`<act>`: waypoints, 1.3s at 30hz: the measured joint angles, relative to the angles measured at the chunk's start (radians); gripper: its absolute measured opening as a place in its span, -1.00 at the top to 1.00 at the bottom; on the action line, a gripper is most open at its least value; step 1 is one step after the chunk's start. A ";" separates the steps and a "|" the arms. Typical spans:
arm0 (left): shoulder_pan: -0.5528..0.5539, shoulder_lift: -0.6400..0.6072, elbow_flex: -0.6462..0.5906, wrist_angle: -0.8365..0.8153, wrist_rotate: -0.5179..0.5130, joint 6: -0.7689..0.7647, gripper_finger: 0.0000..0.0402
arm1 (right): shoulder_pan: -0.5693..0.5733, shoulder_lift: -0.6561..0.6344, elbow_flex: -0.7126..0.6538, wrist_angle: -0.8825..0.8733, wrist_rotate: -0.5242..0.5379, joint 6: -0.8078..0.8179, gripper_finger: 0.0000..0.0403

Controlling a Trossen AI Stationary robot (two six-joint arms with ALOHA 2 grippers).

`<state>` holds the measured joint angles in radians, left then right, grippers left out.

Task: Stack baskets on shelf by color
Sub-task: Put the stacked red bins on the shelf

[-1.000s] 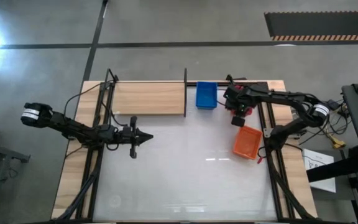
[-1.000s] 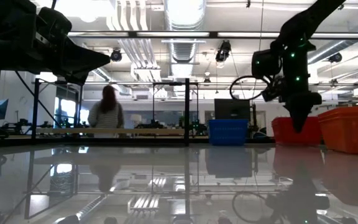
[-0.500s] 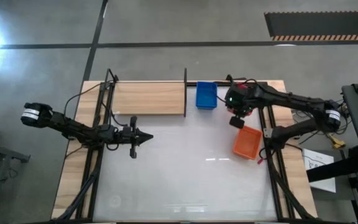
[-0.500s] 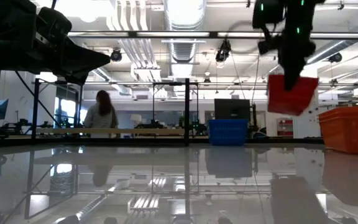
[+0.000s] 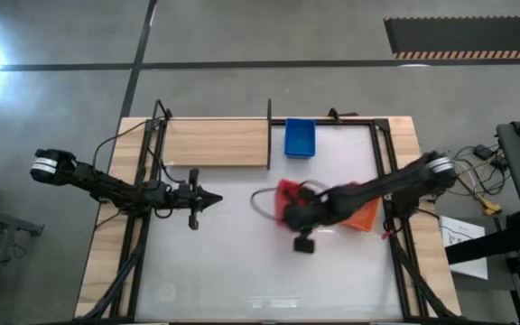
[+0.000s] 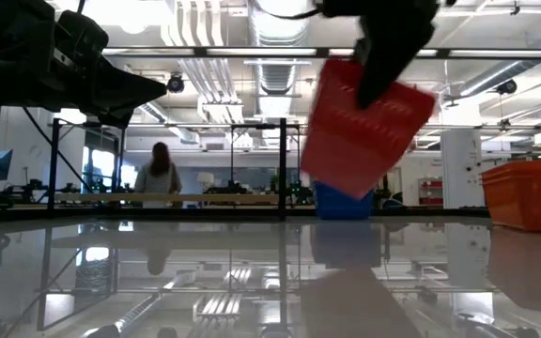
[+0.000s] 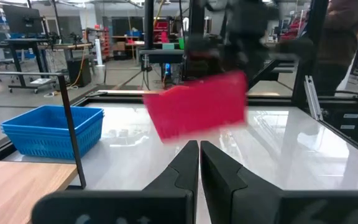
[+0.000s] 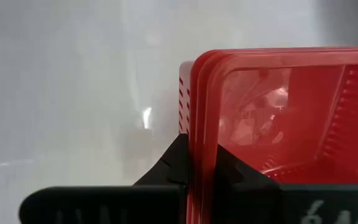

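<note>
My right gripper point(image 5: 292, 209) is shut on a red basket point(image 5: 289, 193), held above the middle of the white table; the right wrist view shows more than one nested rim point(image 8: 199, 93). In the low view the red basket point(image 6: 364, 127) hangs tilted, clear of the table. A blue basket point(image 5: 300, 138) stands on the table beside the light-wood shelf point(image 5: 217, 143) and its dark post point(image 5: 269, 135). An orange basket point(image 5: 365, 215) sits on the table at the right, partly under my right arm. My left gripper point(image 5: 213, 200) is shut and empty, in front of the shelf. My right gripper holds the red basket by one wall at its rim point(image 8: 197, 134), one finger point(image 8: 174, 163) outside and one finger point(image 8: 227, 167) inside. The basket is lifted clear of the table and tilted, its open side toward the wrist camera.
The shelf's top is bare wood. The blue basket also shows in the left wrist view point(image 7: 55, 127), mostly left of the post point(image 7: 73, 140). A person point(image 6: 161, 174) stands in the room behind the table. Bare white tabletop lies near and left of the red basket.
My right gripper has lifted the red basket from the table's far right corner, beside the blue one, and carried it quickly toward the near left, to above the table's middle. The basket has tipped on the way.
</note>
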<state>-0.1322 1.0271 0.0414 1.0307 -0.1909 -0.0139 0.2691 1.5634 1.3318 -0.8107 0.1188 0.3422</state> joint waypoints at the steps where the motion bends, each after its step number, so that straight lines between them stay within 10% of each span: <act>1: 0.000 0.000 0.000 0.000 0.000 0.000 1.00 | 0.004 0.048 0.023 0.021 0.000 -0.006 0.94; 18: -0.007 0.000 0.000 -0.001 0.019 -0.007 1.00 | -0.127 0.600 0.526 0.084 -0.002 -0.354 0.92; 27: -0.007 0.000 0.000 -0.010 0.053 -0.009 1.00 | -0.126 0.654 0.689 -0.002 -0.023 -0.440 0.46; 33: -0.008 0.000 0.000 -0.020 0.086 -0.059 1.00 | -0.115 0.512 0.609 -0.127 -0.016 -0.441 0.51; 39: -0.030 0.000 0.013 -0.020 0.112 -0.075 1.00 | -0.109 0.273 0.249 0.125 -0.014 -0.412 0.92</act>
<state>-0.1621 1.0271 0.0545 1.0103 -0.0792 -0.0889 0.1598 1.8362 1.5808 -0.6855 0.1051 -0.0696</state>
